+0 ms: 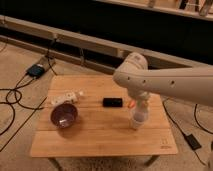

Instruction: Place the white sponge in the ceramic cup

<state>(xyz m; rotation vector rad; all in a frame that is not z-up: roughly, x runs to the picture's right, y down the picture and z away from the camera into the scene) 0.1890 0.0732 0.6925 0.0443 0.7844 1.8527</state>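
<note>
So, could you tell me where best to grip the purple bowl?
Grip the bowl by its rim, coming from above: it stands upright and open, and is likely too wide to span. The pincer, shut, hangs just above the cup.

One purple bowl (64,115), one ceramic cup (138,121), one black object (113,102), one white item (67,96), one tool (137,107) over the cup

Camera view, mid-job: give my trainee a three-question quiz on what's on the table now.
1. True or false: the hand hangs over the purple bowl.
2. What lies on the wooden table between the bowl and the ceramic cup? A) small black object B) banana C) red mug
3. Fill in: the hand, shut, is right above the ___.
Key: 1 false; 2 A; 3 ceramic cup.
</note>
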